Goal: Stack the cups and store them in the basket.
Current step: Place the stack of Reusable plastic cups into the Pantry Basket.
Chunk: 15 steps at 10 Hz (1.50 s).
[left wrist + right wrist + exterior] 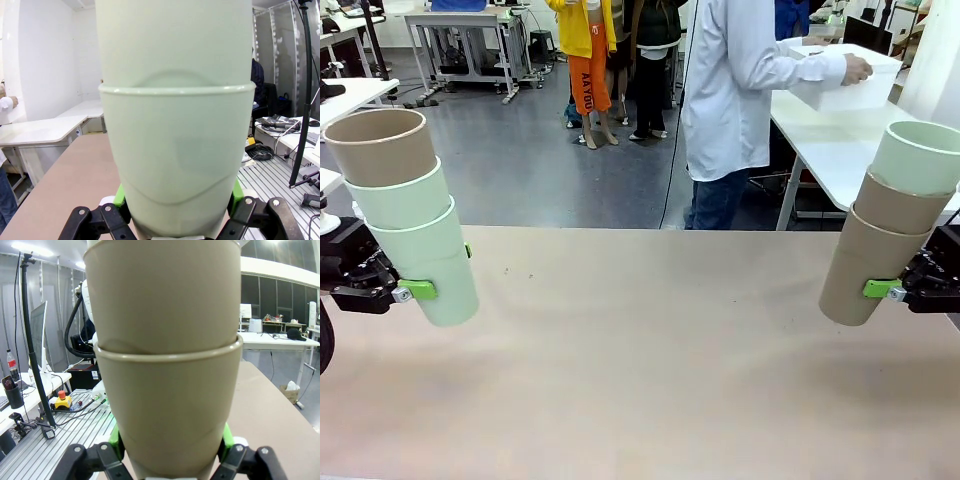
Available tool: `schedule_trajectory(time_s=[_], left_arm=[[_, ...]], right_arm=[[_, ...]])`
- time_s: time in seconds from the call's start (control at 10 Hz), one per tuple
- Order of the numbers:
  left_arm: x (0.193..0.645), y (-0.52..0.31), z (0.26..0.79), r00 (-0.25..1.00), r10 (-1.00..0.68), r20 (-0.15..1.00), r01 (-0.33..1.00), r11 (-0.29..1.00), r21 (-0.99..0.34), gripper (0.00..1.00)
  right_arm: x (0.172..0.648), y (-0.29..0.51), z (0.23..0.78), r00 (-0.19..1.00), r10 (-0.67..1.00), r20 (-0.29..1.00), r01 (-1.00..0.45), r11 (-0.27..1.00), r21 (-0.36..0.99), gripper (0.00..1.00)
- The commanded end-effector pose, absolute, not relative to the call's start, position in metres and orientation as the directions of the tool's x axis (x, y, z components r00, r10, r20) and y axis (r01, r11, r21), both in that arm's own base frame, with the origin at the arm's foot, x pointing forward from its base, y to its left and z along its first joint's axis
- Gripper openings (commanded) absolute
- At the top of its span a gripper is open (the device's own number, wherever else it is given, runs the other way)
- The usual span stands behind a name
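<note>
Mint and tan are mixed in two stacks of three, so the stacking looks about half done to me. At the left edge of the front view, the left gripper point(440, 272) is clamped on the bottom mint cup of the left stack point(415, 215), which goes mint, mint, tan on top. The stack tilts so its mouth leans to the upper left. At the right edge, the right gripper point(875, 285) is squeezing the bottom tan cup of the right stack point(890, 230). That one goes tan, tan, mint on top, and leans to the upper right. The wrist views back this up, with green pads point(119, 196) pressed against both sides of the cup wall.

Both stacks hang clear of the brown table point(640, 380). My guess at the reason is that there's nowhere to drop them yet. The basket point(850, 85) is in the upper right of the front view, on a white table point(840, 150), and the person point(730, 90) has a hand point(857, 68) on it.

Both arms come in low from the sides with fingers roughly level, gripping the cups sideways near the base. Merging the stacks or getting the basket over looks like what's left.
</note>
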<state>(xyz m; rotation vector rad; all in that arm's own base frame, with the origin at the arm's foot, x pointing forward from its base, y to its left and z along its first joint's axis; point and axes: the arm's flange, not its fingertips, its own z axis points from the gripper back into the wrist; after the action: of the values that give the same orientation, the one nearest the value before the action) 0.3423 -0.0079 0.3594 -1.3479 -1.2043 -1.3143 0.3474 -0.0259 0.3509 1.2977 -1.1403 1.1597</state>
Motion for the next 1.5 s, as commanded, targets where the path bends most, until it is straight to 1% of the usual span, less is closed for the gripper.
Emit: schedule_trajectory(time_s=[0.0, 1.4], left_arm=[[0.3417, -0.0098, 0.3625, -0.029, 0.070, 0.997, 0.987, -0.154, 0.040, 0.85], [0.3417, -0.0098, 0.3625, -0.029, 0.070, 0.997, 0.987, -0.154, 0.040, 0.85]], right_arm=[[0.3476, -0.0257, 0.3539, 0.082, -0.024, 0.996, -0.996, -0.039, 0.081, 0.85], [0.3476, -0.0257, 0.3539, 0.082, -0.024, 0.996, -0.996, -0.039, 0.081, 0.85]])
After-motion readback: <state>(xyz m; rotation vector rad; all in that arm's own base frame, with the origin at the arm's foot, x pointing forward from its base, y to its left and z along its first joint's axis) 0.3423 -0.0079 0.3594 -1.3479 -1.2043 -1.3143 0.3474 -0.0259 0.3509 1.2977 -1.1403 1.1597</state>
